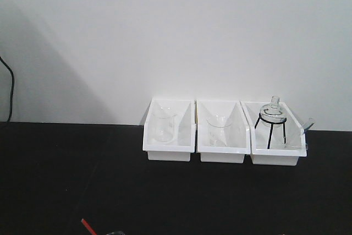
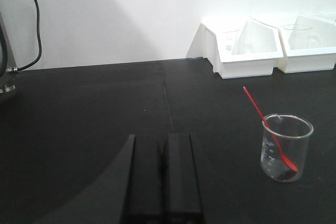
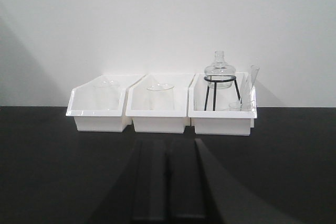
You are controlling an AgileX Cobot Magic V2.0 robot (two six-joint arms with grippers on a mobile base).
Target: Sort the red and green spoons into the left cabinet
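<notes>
Red spoon (image 2: pixel 268 128): stands in a clear beaker (image 2: pixel 287 148) on the black tabletop (image 2: pixel 94 108), bowl down in the glass and handle out over the rim.
Long axis: tilted; the handle rises from the bowl toward 11 o'clock in the left wrist view.
From the left gripper (image 2: pixel 164 182): spoon and beaker lie between 2 and 3 o'clock, well apart, with bare tabletop between.
Left gripper state: jaws clenched together, nothing in them.
Right gripper (image 3: pixel 168 182): jaws drawn together, empty; it faces three white bins (image 3: pixel 157 121) at 12 o'clock, with no spoon in its view.
Nearer arm: the left, by my judgement; the front view shows only a red handle tip at about 7 o'clock.
Green spoon: in none of the views.
Cabinet: not in view.
Bins: hold glassware, the right one a round flask (image 3: pixel 219 72) on a black stand.
Writing: faint scale marks on the beaker, too small to read; no brand seen.
Coming move: probably the left gripper opens and takes the handle above the rim.
</notes>
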